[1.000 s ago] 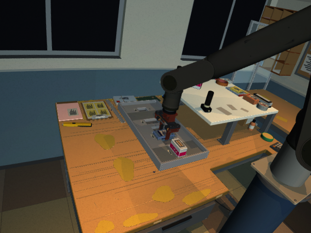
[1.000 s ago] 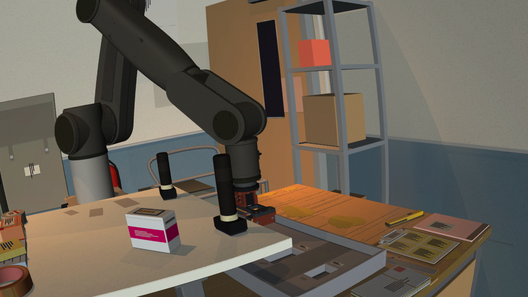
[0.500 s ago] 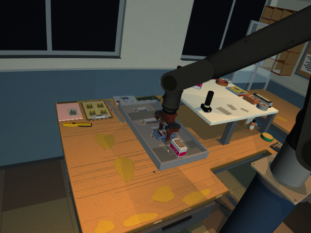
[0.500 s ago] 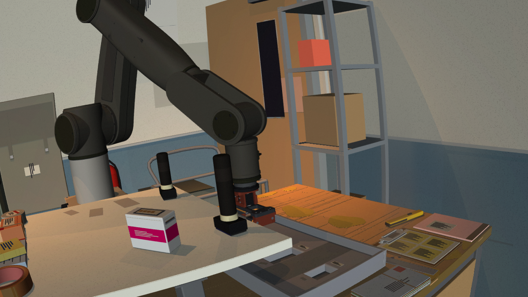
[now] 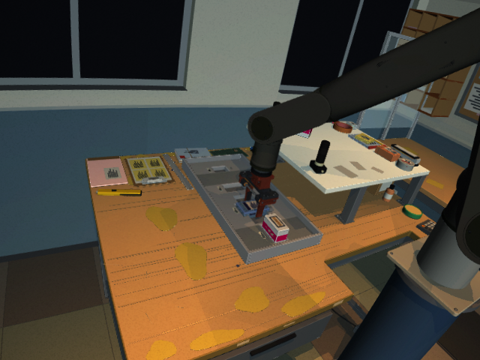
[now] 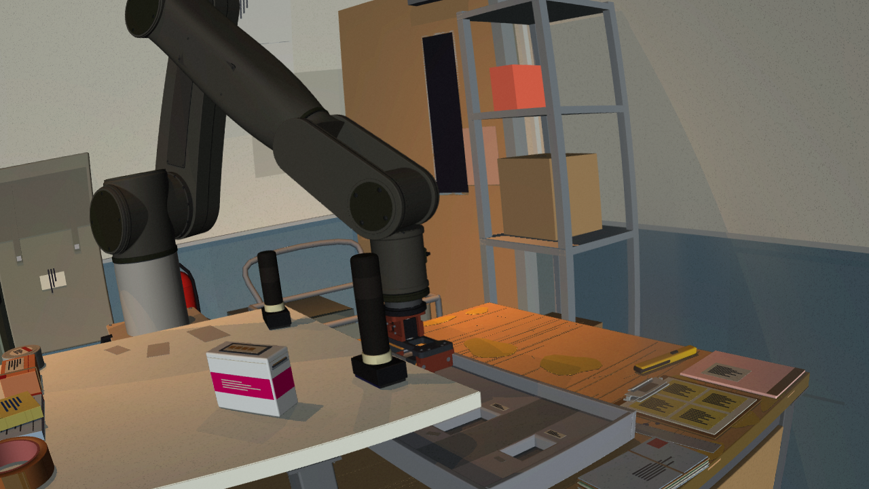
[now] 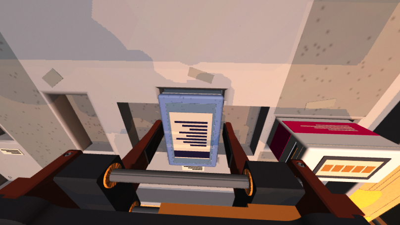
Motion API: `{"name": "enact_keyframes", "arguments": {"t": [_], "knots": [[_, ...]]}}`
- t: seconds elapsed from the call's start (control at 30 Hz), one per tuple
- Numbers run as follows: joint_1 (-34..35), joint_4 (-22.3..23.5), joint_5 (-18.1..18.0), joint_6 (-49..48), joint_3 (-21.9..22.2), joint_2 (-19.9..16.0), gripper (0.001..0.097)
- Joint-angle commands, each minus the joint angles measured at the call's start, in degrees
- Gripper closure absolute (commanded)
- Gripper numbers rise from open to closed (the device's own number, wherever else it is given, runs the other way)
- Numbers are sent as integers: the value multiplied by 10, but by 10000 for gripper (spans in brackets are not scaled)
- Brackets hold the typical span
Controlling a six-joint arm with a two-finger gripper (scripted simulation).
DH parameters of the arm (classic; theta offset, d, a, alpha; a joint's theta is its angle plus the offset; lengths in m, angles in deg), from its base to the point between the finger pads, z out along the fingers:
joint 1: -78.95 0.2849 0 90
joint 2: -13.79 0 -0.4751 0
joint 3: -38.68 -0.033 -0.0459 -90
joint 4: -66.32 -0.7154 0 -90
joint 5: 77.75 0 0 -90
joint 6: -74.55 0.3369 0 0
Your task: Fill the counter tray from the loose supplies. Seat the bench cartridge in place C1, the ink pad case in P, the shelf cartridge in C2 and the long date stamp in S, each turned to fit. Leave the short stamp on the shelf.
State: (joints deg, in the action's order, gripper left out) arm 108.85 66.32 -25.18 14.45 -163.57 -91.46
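The blue ink pad case (image 7: 191, 127) (image 5: 245, 207) sits in a recess of the grey counter tray (image 5: 248, 201), label up. A white and magenta cartridge (image 5: 275, 227) (image 7: 332, 145) stands in the tray's near-end recess beside it. A second white and magenta cartridge (image 6: 251, 377) stands on the raised shelf (image 6: 200, 389). Two black stamps stand on the shelf: a long one (image 6: 372, 322) near its edge and a shorter one (image 6: 271, 289) further back. My gripper (image 7: 191, 140) (image 5: 254, 205) is low over the tray, straddling the ink pad case. It is closed and holds the case.
Behind the tray lie a pink pad (image 5: 107, 171), a label sheet (image 5: 148, 169) and a yellow knife (image 5: 119, 192) on the wooden bench. The raised shelf overhangs the tray's far side. Tape rolls and small boxes (image 5: 382, 149) crowd the shelf's far end.
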Motion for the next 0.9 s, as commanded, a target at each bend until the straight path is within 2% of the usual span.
{"name": "enact_keyframes", "arguments": {"t": [0.0,0.87], "knots": [[0,0,0,0,1,1,146],[0,0,50,0,3,49,146]]}}
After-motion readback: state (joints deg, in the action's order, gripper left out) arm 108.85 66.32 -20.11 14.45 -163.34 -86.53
